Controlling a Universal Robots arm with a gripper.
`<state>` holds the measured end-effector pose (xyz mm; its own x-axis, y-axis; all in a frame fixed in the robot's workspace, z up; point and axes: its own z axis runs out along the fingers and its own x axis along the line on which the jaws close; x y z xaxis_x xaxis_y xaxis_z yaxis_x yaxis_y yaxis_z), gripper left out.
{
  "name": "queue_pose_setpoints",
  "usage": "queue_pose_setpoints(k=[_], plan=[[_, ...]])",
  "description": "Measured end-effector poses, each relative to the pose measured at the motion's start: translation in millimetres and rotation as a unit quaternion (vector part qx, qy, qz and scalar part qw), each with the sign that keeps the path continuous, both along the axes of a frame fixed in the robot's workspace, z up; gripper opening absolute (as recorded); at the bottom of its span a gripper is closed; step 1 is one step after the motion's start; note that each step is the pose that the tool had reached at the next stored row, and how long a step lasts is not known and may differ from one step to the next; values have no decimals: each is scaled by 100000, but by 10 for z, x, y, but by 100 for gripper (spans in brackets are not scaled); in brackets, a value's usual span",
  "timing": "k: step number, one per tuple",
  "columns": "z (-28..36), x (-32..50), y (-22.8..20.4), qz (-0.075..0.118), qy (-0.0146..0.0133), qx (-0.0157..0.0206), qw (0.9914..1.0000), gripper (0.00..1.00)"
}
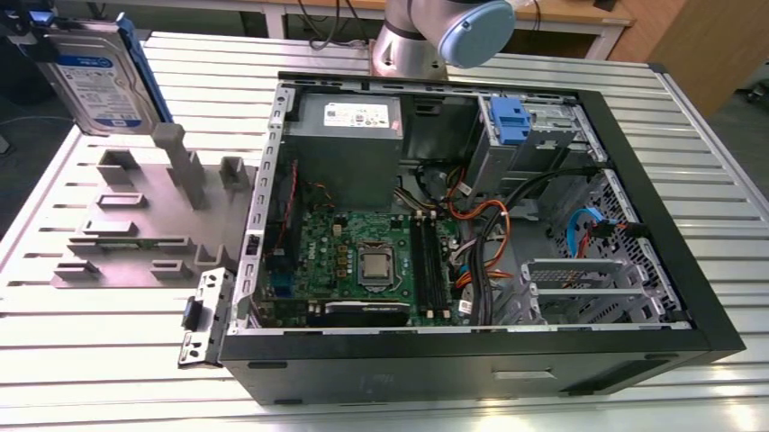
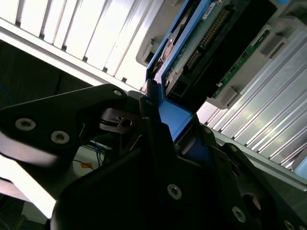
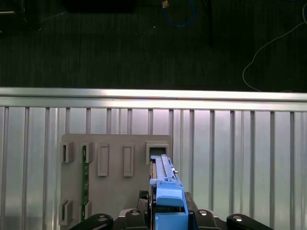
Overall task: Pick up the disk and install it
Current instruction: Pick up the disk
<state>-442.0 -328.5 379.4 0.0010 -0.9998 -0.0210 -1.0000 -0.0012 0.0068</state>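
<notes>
Table (image 1: pixel 108 360): slatted aluminium top that carries everything else.
Computer case (image 1: pixel 397 369): black tower lying on its side with the side panel off, towards the exterior view's right.
Robot arm (image 1: pixel 420 40): its silver and blue base joint stands behind the case.
Fixture (image 1: pixel 132 220): flat grey block with upright slots, on the table just beside the case, on the exterior view's left.
Power supply (image 1: pixel 348 144): grey box with a white label, in the far corner of the case.
Motherboard (image 1: pixel 348 243): green, on the case floor nearer the camera than the power supply.
Drive bay (image 1: pixel 529 135): grey metal with a blue latch, beside the power supply.
Disk (image 1: pixel 103 81) (image 2: pixel 192 52) (image 3: pixel 165 182): silver drive in blue carrier rails, standing on edge over the far end of the fixture, well apart from the case. I cannot tell whether its lower end touches a slot.
Gripper (image 2: pixel 175 122): black fingers clamped narrow on the disk's blue rail.
Memory module (image 3: pixel 85 177): thin green board upright in another fixture slot.
</notes>
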Motion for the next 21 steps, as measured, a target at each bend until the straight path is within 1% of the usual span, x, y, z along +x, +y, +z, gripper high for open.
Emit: queue_pose_setpoints(k=[17,21], plan=[[49,0,0,1,0,-2,100000,37],[68,0,0,2,5,-4,100000,37]])
